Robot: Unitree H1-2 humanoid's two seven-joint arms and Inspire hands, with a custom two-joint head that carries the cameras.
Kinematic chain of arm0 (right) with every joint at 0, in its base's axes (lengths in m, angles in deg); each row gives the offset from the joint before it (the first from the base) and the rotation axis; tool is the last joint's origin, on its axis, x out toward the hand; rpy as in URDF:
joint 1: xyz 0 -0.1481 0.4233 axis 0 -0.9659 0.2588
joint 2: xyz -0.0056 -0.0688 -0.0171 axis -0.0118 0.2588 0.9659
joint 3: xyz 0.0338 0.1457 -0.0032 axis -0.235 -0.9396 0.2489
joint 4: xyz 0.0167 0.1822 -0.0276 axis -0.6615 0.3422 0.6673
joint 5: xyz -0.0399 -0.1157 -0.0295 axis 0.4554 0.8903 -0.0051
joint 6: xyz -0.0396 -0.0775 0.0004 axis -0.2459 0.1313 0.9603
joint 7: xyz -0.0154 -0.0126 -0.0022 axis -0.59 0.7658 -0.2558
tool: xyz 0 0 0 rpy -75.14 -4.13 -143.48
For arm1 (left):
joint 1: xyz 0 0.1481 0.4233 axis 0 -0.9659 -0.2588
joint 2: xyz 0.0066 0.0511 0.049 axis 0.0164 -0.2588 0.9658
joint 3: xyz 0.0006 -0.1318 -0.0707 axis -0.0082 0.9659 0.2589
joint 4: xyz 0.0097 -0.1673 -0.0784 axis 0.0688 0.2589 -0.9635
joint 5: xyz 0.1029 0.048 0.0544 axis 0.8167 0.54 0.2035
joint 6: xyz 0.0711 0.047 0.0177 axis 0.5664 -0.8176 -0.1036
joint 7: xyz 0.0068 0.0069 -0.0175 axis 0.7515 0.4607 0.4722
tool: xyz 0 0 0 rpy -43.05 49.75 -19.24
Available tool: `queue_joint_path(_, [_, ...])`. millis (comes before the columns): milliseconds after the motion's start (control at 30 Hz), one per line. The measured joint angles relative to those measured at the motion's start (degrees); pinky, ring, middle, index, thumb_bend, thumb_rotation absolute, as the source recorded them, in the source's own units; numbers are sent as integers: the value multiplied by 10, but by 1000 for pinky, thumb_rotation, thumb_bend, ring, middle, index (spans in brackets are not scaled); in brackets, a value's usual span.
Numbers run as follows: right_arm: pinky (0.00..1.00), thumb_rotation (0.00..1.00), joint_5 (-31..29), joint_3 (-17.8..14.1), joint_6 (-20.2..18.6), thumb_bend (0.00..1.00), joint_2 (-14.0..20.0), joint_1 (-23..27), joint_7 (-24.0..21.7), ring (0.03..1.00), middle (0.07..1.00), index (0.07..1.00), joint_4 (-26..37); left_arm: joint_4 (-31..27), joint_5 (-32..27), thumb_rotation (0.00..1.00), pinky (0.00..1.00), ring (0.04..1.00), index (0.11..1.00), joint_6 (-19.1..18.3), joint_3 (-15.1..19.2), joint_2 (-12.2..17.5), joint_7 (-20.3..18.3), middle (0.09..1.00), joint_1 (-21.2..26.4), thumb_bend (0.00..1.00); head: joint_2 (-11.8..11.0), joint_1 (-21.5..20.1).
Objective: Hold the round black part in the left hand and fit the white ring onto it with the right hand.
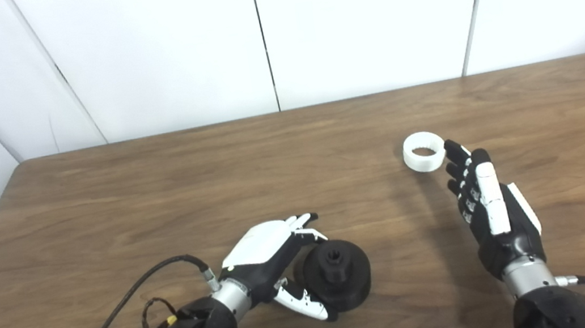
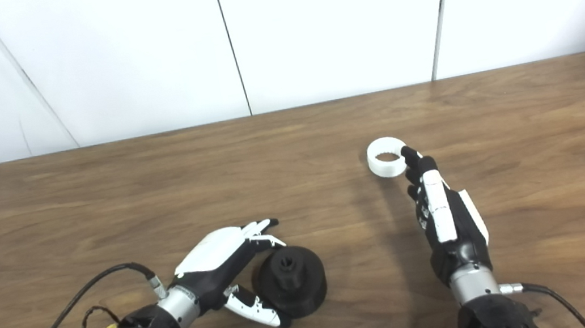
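While both parts lie on the wooden tabletop (image 1: 157, 177), the robot's two hands close in on them, neither yet holding anything. Nearest the camera, the left hand (image 1: 268, 259) cups the round black part (image 1: 337, 275) from its left side, fingers (image 1: 301, 223) spread above the part's far edge and the thumb low along its near edge; the fingers look just beside or barely touching the rim, not clamped, and the part sits flat on the wood with its toothed central hub facing up. Farther out and to the right, the right hand (image 2: 446, 217) is stretched with fingers straight and apart, their tips well above the table, only lining up in view with the near-right edge of the white ring (image 2: 386, 157), which rests flat, well apart from the black part. Those tips do not touch the ring. The work appears to be at the reaching stage, before either grasp. The next move likely calls for the left hand to close around the black part and lift it steady, and for the right hand to curl over the ring, pinching its rim without nudging it away across the smooth wood.
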Motion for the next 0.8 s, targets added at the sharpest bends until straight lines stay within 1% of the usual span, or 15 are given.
queue_joint_path(100, [873, 1000, 0, 0, -4, 560, 1, 0, -1, 949, 961, 920, 1, 0, 0, 263, 1000, 1000, 716, 0, 1, 0, -1, 1000, 0, 929, 1, 0])
queue_joint_path(133, [844, 961, -2, -1, -4, 556, 2, 0, -2, 936, 954, 911, 1, 0, 0, 263, 1000, 1000, 716, 0, 1, 0, -1, 1000, 0, 929, 2, 1])
queue_joint_path(167, [813, 863, 1, -1, -3, 554, 3, 1, -3, 918, 939, 892, 1, 0, 0, 264, 1000, 1000, 714, 0, 1, 0, -1, 1000, 0, 929, 2, -1])
queue_joint_path(200, [800, 788, 4, -1, -3, 555, 4, 2, -3, 910, 930, 882, 1, 0, 0, 264, 1000, 1000, 713, 0, 1, 0, -1, 1000, 0, 929, 3, -2])
queue_joint_path(267, [824, 636, 29, 3, 0, 595, 15, 7, -3, 909, 915, 855, 1, 0, 0, 266, 1000, 1000, 713, 0, 1, 0, -1, 1000, 0, 930, 2, -2])
queue_joint_path(300, [859, 525, 72, 15, 1, 657, 32, 12, 0, 917, 909, 832, 2, 0, 0, 266, 1000, 1000, 713, 0, 2, 0, -1, 1000, -1, 930, 2, -3])
queue_joint_path(367, [892, 457, 133, 35, -1, 705, 70, 24, -2, 929, 912, 820, 1, 0, -1, 266, 1000, 1000, 713, 0, 2, 0, -1, 1000, -1, 929, 3, -2])
queue_joint_path(400, [869, 416, 170, 42, -2, 740, 93, 33, -1, 926, 914, 813, 1, 0, -1, 265, 1000, 1000, 712, 0, 2, 0, -1, 1000, -2, 930, 1, -3])
queue_joint_path(433, [867, 386, 203, 47, -7, 780, 113, 43, -2, 932, 921, 805, 1, 0, -1, 267, 1000, 1000, 712, 0, 3, 0, -1, 1000, -3, 931, 1, -3])
queue_joint_path(500, [870, 338, 265, 53, -17, 836, 157, 79, -8, 936, 925, 791, 2, 0, 0, 267, 1000, 1000, 713, 0, 5, 0, 0, 1000, -4, 932, 2, -3])
queue_joint_path(567, [877, 307, 293, 53, -25, 866, 189, 126, -21, 932, 921, 775, 0, 0, 0, 266, 1000, 1000, 714, 0, 6, 0, 0, 1000, -4, 932, 1, -3])
queue_joint_path(633, [882, 303, 305, 53, -28, 869, 206, 166, -28, 934, 921, 766, -3, 0, 0, 270, 1000, 1000, 715, 1, 6, -1, 0, 1000, -4, 930, 1, -3])
queue_joint_path(667, [867, 295, 310, 53, -28, 869, 211, 185, -35, 940, 923, 748, -9, 0, 0, 265, 1000, 1000, 714, 1, 6, -2, 0, 1000, -4, 929, 2, -2])
queue_joint_path(733, [850, 286, 313, 58, -29, 870, 214, 206, -47, 942, 923, 727, -31, 0, 0, 268, 1000, 1000, 713, 3, 5, -2, 0, 1000, -4, 931, 2, -3])
queue_joint_path(800, [842, 273, 314, 63, -31, 876, 214, 214, -60, 942, 921, 707, -55, 0, 0, 268, 1000, 1000, 713, 6, 4, -4, 0, 1000, -4, 933, 2, -3])
